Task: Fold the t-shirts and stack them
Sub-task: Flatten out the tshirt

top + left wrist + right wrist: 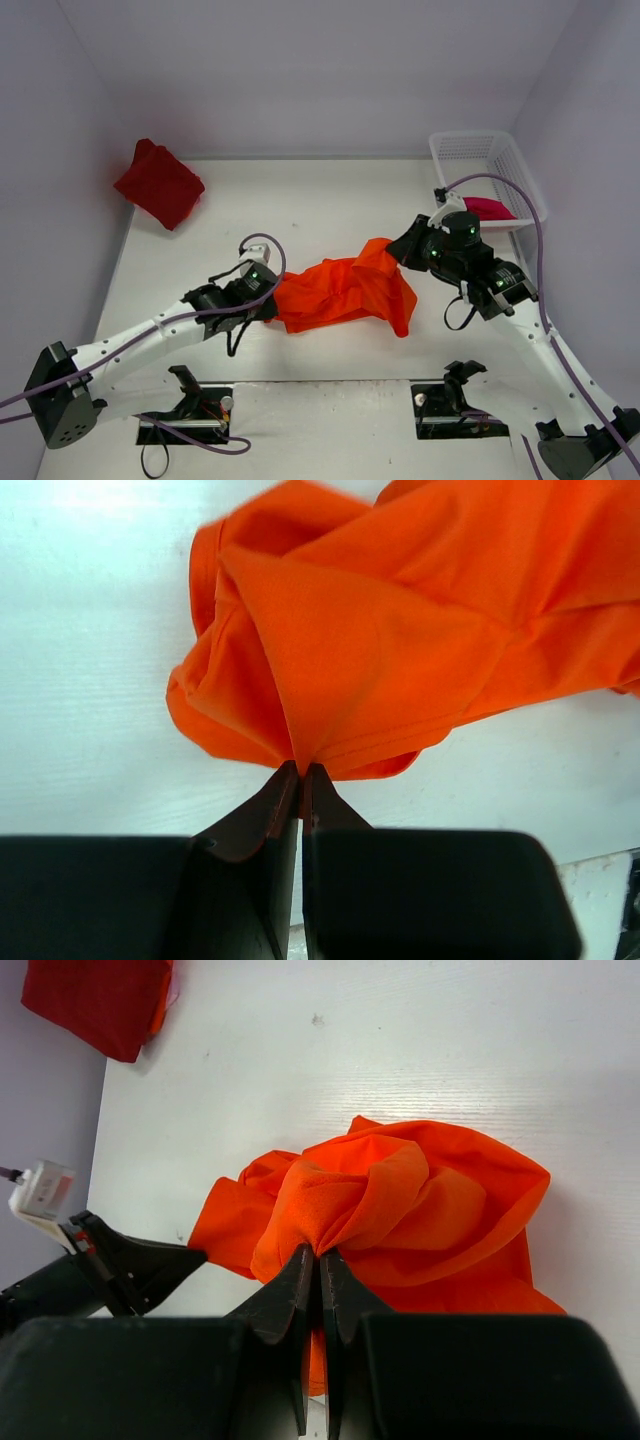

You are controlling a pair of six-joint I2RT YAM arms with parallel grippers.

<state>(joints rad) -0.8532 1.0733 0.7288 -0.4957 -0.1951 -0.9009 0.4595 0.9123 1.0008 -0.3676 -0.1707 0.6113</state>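
One pink t-shirt (490, 208) — half-hidden in basket (470, 148)

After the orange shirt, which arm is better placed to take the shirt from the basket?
Probably the right: the right gripper, shut on the orange shirt, is beside the basket; the left gripper is on the shirt's other side.

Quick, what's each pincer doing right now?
Left pincer: shut on the orange t-shirt.
Right pincer: shut on the same orange t-shirt.
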